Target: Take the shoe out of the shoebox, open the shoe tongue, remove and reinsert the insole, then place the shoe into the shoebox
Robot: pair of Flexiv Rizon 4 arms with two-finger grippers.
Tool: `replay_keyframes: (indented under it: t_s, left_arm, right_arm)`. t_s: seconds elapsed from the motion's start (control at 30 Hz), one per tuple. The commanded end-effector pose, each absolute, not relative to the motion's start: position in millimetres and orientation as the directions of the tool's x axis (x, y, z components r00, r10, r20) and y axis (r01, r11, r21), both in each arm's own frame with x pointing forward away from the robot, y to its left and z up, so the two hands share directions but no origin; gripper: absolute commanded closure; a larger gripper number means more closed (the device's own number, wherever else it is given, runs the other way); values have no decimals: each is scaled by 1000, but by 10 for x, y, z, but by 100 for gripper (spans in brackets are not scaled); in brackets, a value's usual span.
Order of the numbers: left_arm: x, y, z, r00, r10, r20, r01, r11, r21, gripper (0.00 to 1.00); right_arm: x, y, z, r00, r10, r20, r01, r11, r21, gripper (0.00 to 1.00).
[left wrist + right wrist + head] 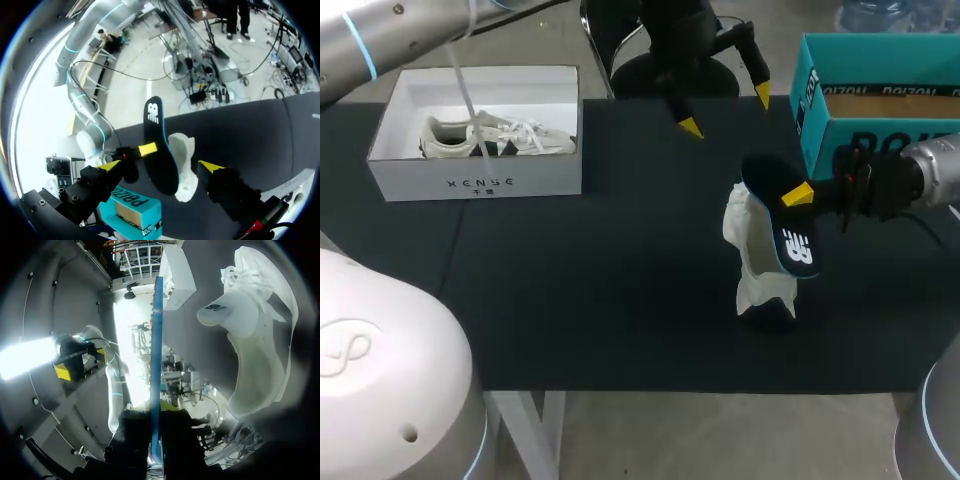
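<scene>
A white shoe [752,262] stands upright on the dark table mat, right of the middle. Just above it my right gripper [796,197] is shut on a dark blue insole [792,240], which hangs over the shoe's opening. In the right wrist view the insole [156,350] runs edge-on out from between the fingers, with the shoe [255,340] beside it. My left gripper [726,111] hangs open and empty behind the shoe. Its wrist view looks down on the insole [159,150] and the shoe [183,165] between its yellow tips. A teal shoebox [840,130] stands open at the far right.
A white shoebox [475,175] at the back left holds another pale shoe [500,138]. A cable from my left arm hangs across that box. The mat's front and middle left are bare.
</scene>
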State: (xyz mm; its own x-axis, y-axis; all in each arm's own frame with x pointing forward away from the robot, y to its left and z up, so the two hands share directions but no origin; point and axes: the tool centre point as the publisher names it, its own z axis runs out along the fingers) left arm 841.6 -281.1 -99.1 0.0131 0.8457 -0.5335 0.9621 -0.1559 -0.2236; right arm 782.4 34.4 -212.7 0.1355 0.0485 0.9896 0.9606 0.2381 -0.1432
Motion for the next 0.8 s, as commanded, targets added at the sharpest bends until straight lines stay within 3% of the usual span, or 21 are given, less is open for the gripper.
replay_keyframes:
  t_s: [0.03, 0.1, 0.33, 0.57, 0.8]
  left_arm:
    - [8349, -2414, -1090, -138, 460, -877, 979, -72, -192, 0]
    - [8340, -2291, -1163, -200, 286, -937, 970, -76, -230, 0]
    - [8179, -2165, -1381, -217, 3, -976, 970, -112, -216, 0]
    - [8112, -2251, -1568, -240, -122, -963, 963, -152, -221, 0]
    - [8124, -2484, -1640, -232, -124, -965, 967, -136, -215, 0]
  right_arm:
    - [7816, 351, -2124, 135, 51, 990, 961, 236, -143, 100]
    - [7816, 351, -2124, 135, 51, 990, 961, 236, -143, 100]
    - [7816, 351, -2124, 135, 51, 990, 961, 236, -143, 100]
    - [7816, 351, -2124, 135, 51, 990, 961, 236, -143, 100]
    - [7816, 351, -2124, 135, 51, 990, 961, 236, -143, 100]
